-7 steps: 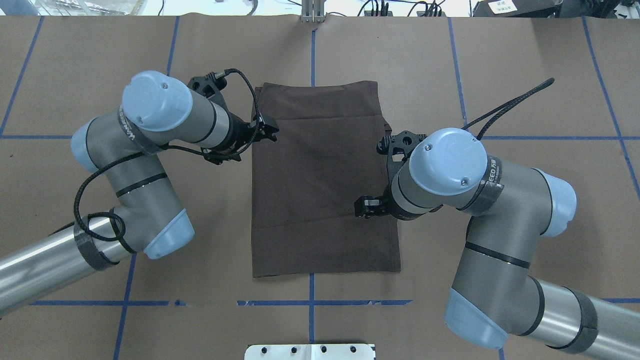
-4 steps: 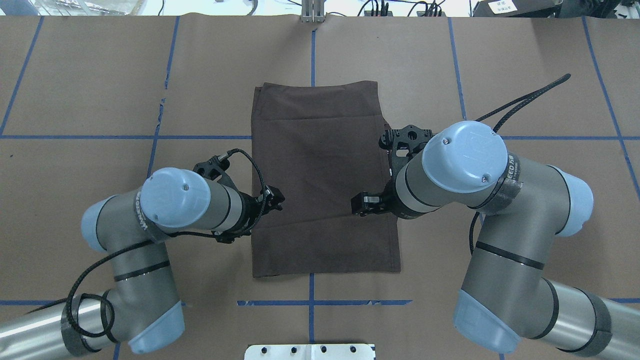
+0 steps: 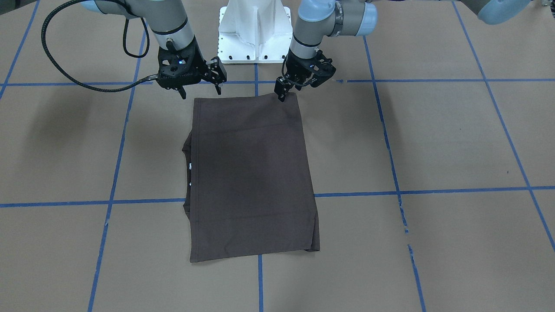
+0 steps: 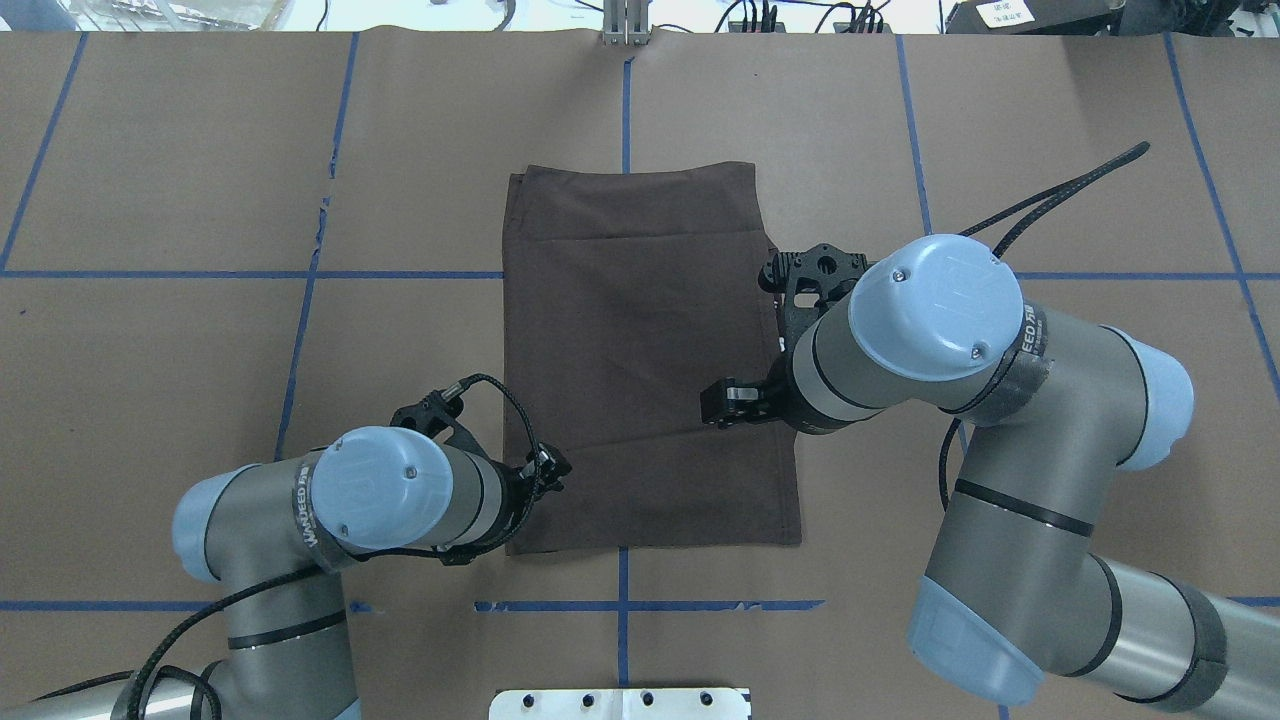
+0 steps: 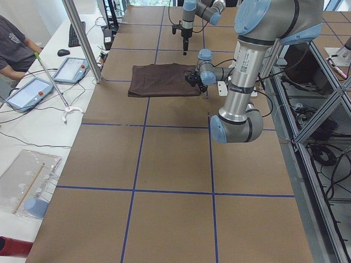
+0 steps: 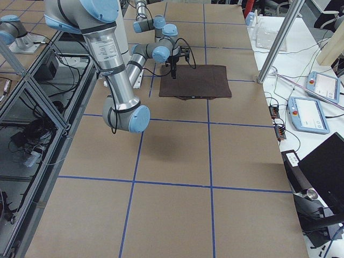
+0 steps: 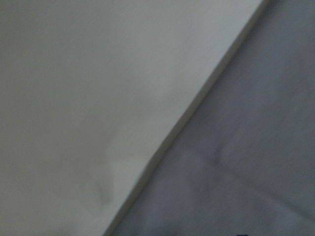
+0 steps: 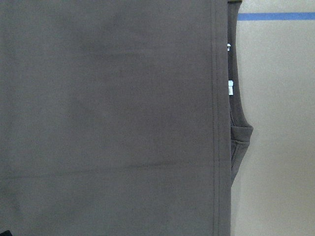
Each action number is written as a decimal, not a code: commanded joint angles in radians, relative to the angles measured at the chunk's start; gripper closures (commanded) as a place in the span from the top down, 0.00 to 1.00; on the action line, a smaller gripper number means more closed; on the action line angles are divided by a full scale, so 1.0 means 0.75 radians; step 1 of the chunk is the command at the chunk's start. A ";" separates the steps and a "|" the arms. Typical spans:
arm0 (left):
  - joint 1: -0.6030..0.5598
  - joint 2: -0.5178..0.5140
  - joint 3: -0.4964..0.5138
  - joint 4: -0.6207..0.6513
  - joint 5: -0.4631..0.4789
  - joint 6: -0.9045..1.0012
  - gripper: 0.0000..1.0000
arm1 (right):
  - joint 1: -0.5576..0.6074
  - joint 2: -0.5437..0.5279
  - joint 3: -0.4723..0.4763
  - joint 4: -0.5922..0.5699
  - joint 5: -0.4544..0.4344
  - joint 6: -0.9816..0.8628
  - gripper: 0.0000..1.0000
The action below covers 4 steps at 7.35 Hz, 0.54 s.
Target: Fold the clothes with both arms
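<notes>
The clothes are one dark brown T-shirt (image 4: 640, 350), folded into a long flat rectangle (image 3: 251, 173). Its collar (image 8: 241, 137) and white labels (image 8: 230, 88) peek out on the robot's right side. My left gripper (image 4: 548, 468) sits low at the shirt's near-left corner (image 3: 281, 94). The blurred left wrist view shows only the cloth edge (image 7: 246, 172) against the table, so I cannot tell how the jaws stand. My right gripper (image 3: 200, 84) hovers open over the shirt's right part (image 4: 725, 400), holding nothing.
Brown paper with blue tape lines (image 4: 620, 605) covers the table. The white pedestal base (image 3: 256, 30) stands at the robot's edge. A black cable (image 3: 56, 65) loops off the right arm. A person (image 5: 13, 46) and tablets (image 5: 71, 68) are beside the table.
My left arm swept along the shirt's left edge from the far part to the near-left corner. The right arm shifted only slightly. The shirt has not moved.
</notes>
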State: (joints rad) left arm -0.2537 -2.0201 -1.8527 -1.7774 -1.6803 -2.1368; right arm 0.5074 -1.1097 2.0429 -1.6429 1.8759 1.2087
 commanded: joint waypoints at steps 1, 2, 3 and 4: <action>0.011 -0.002 0.010 0.008 0.007 -0.008 0.82 | 0.007 -0.005 0.000 0.000 0.000 -0.002 1.00; 0.007 -0.002 0.012 0.010 0.009 -0.006 0.82 | 0.007 -0.007 -0.002 0.000 0.000 -0.002 1.00; 0.007 0.000 0.030 0.010 0.009 -0.004 0.81 | 0.007 -0.007 0.000 0.000 0.000 -0.002 1.00; 0.007 0.000 0.040 0.010 0.009 -0.004 0.79 | 0.007 -0.009 0.000 0.000 0.000 -0.002 1.00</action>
State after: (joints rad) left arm -0.2481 -2.0209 -1.8333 -1.7705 -1.6739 -2.1406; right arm 0.5123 -1.1152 2.0427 -1.6429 1.8760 1.2073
